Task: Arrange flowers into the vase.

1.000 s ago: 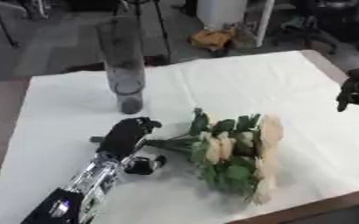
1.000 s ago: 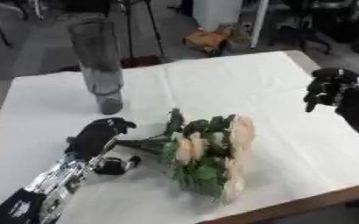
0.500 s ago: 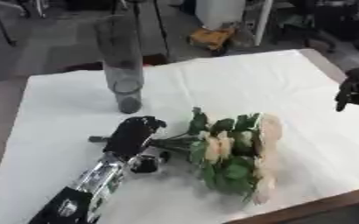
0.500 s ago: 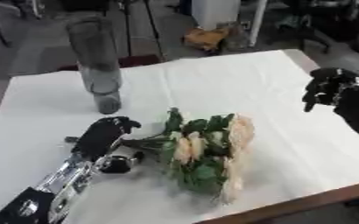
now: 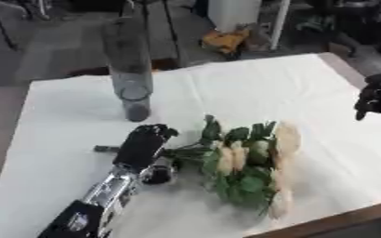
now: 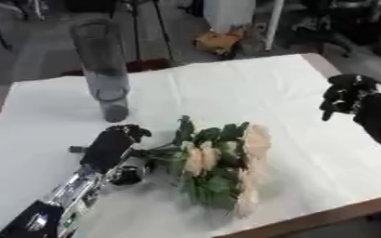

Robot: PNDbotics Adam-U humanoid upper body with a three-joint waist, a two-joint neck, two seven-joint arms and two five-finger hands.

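The left hand (image 5: 142,144) lies low on the white tablecloth (image 5: 251,88), palm down over the stem ends of the flowers (image 5: 246,162). Its fingers are curled over the stems, though whether the stems are truly gripped cannot be told (the fingertips are hidden beneath the hand). If the stems are only pressed and not enclosed, the bunch could be dragged across the cloth or left behind when the hand is raised. A single bunch is seen, lying on its side just right of that hand, heads pointing to the right; the pale blooms can be counted only roughly, as several, among green leaves.

One vase (image 5: 128,69) is seen, tall, narrow and clear, standing upright beyond the left hand and well apart from the flowers. It could easily be tipped by a swinging bunch or a stray forearm, and the narrow mouth may be missed by spreading stems.

At the far right, the right hand (image 6: 346,95) is held above the cloth's edge with fingers curled, nothing in it.
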